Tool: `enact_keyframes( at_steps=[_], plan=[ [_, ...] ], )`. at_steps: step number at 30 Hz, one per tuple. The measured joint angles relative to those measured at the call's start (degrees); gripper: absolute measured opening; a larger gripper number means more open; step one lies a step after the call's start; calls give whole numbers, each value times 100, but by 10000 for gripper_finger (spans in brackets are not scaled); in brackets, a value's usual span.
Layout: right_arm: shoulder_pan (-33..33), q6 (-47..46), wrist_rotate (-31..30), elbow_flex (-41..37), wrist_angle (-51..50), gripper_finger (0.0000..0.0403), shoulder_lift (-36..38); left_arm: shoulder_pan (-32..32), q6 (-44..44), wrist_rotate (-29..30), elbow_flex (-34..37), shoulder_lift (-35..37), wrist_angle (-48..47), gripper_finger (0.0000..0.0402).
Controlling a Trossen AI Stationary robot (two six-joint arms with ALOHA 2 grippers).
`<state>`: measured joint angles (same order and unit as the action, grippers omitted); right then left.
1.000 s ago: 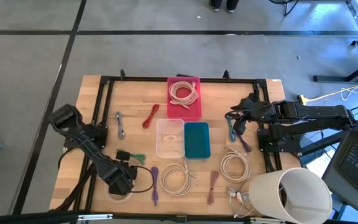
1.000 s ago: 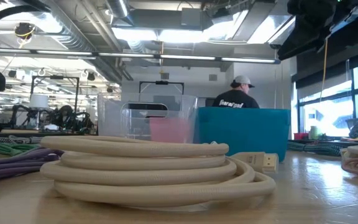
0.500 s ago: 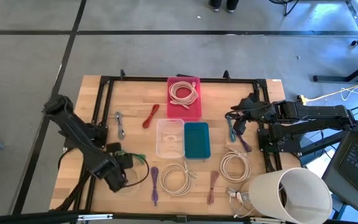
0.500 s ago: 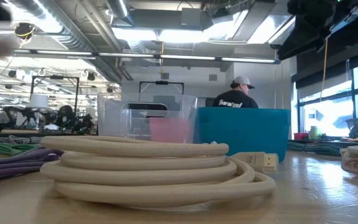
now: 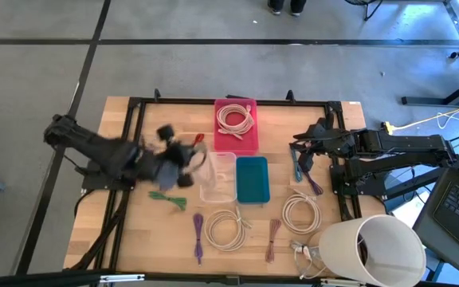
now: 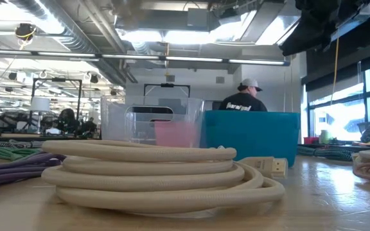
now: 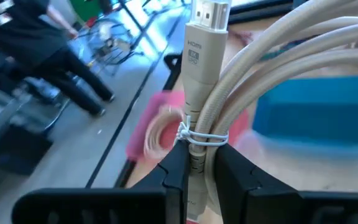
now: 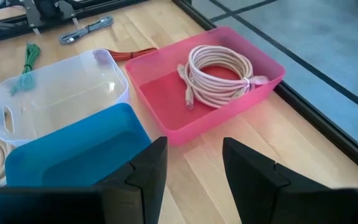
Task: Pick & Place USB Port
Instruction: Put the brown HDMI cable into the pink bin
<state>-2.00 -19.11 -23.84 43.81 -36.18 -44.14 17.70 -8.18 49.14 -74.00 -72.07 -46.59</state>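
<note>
Wooden tabletop with a black frame around it, sitting on a grey shop floor — through the low view there's a big open workshop behind it, and a person in a dark shirt and cap standing back there facing away.

Three bins sit in the middle: a pink bin with a coiled beige cable already in it, a clear bin and a teal bin side by side just in front of it. Loose stuff is scattered around — a red cable, a green cable, a purple cable, and a couple more beige coils near the front edge.

The left gripper is up off the table, near the left side of the clear bin in the high view (blurry there). Its fingers are pinched tight on a bundled beige HDMI cable, gripping right below the white twist tie, with the plug end sticking up past the fingers. In the wrist view the pink bin and teal bin show behind the bundle.

The right gripper is parked over the right side of the table beside the teal bin, fingers spread apart, nothing between them.
</note>
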Motion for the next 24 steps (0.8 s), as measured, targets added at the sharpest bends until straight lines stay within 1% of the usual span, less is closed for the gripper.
enact_keyframes(
  at_steps=[3, 6, 10, 14, 16, 19, 21, 24],
  plan=[
    [0, -2, 120, 0, 2, 159, 0, -1106, 1261, -1104, 0, -4, 970, 41],
    [-2, -15, 161, 0, 2, 159, 2, -2183, 1936, -2082, 0, -24, 1669, 41],
    [-2, -2, 247, 0, 29, 159, 0, -3598, 2102, -3153, -18, -162, 2346, 41],
    [-2, 2, 248, 0, 44, 159, 0, -4731, 1863, -4271, -320, -740, 2257, 41],
    [-2, 7, 249, 0, 44, 159, 0, -5065, 1806, -4605, -627, -1214, 2070, 41],
    [-2, 14, 249, 0, 44, 159, 0, -5285, 1851, -4882, -1315, -2049, 1567, 41],
    [-2, 22, 249, 0, 42, 159, 0, -5310, 2059, -4907, -1893, -2641, 1050, 41],
    [-2, 22, 249, 0, 39, 159, 0, -5300, 2241, -4736, -2770, -3446, 294, 41]
  ],
)
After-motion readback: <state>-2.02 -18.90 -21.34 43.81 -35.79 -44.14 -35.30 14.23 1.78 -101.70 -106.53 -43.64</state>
